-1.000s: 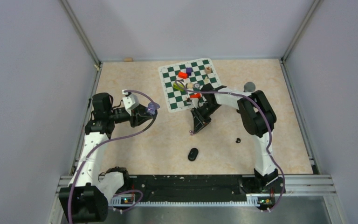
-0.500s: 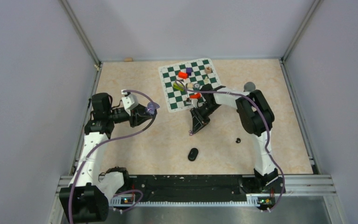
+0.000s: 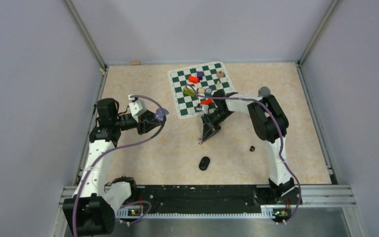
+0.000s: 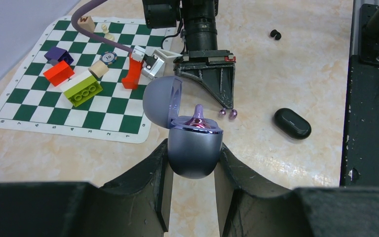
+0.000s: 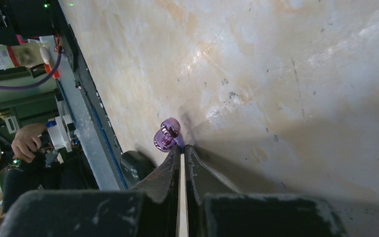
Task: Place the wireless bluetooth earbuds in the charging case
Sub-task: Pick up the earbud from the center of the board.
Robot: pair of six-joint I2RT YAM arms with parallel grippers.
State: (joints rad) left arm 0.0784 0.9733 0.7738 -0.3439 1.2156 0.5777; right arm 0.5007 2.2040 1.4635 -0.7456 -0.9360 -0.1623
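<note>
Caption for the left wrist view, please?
Left claw grips the open purple charging case; right claw, shut, holds one purple earbud.

top: overhead, whole table [image 3: 143, 148]; left wrist: low, faces right arm [image 4: 200, 19]; right wrist: close-up (shares purple earbud [image 5: 167, 136])

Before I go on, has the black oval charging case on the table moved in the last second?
No. The black oval charging case sits at the same distance from the green-and-white chessboard mat as before.
</note>
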